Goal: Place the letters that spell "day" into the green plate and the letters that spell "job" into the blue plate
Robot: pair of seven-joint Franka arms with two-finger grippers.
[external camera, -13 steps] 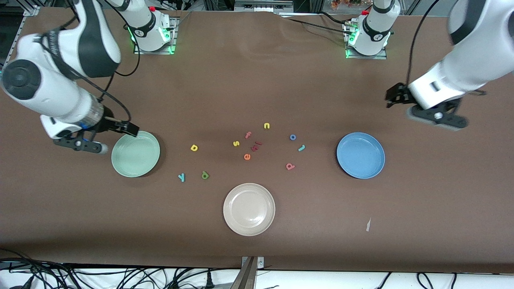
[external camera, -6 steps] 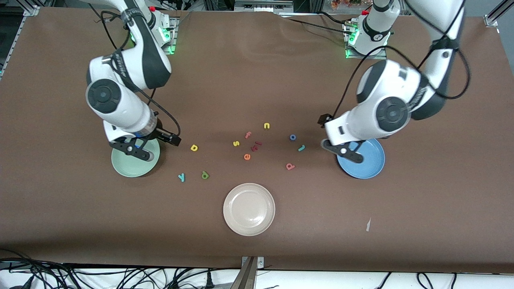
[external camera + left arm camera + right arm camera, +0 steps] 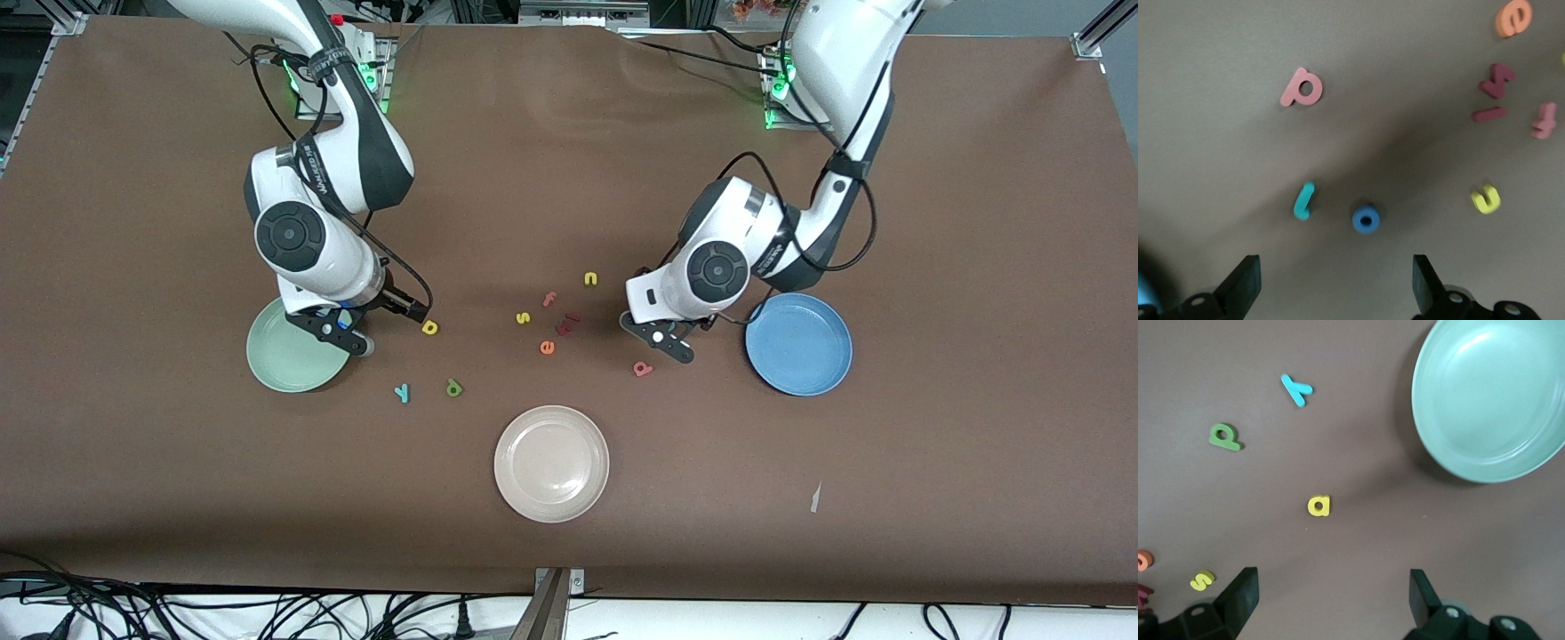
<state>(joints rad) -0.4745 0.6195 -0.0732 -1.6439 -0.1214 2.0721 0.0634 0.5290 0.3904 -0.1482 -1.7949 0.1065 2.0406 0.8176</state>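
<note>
My right gripper (image 3: 342, 333) hangs open over the green plate's (image 3: 283, 366) rim on the letters' side, nothing between its fingers (image 3: 1245, 587). Beside the plate lie the yellow letter (image 3: 430, 327), the dark green one (image 3: 454, 388) and the light-blue "y" (image 3: 402, 392); the right wrist view shows them as the yellow letter (image 3: 1319, 505), the green one (image 3: 1225, 437) and the "y" (image 3: 1296, 389). My left gripper (image 3: 669, 345) is open over the blue "o" (image 3: 1366, 219) and teal "j" (image 3: 1304, 201), which the arm hides in the front view. The pink "b" (image 3: 643, 368) lies nearer the camera. The blue plate (image 3: 798, 344) sits toward the left arm's end.
A beige-white plate (image 3: 551, 463) sits nearest the front camera, mid-table. Between the two grippers lie a yellow "s" (image 3: 523, 317), pink "f" (image 3: 549, 299), yellow "n" (image 3: 590, 278), orange "e" (image 3: 547, 348) and dark red pieces (image 3: 567, 322). A small paper scrap (image 3: 815, 498) lies near the front edge.
Both arms have swung in from the table's ends toward the letters. The right gripper crossed the green plate; the left crossed the blue plate and now covers the "o" and "j".
</note>
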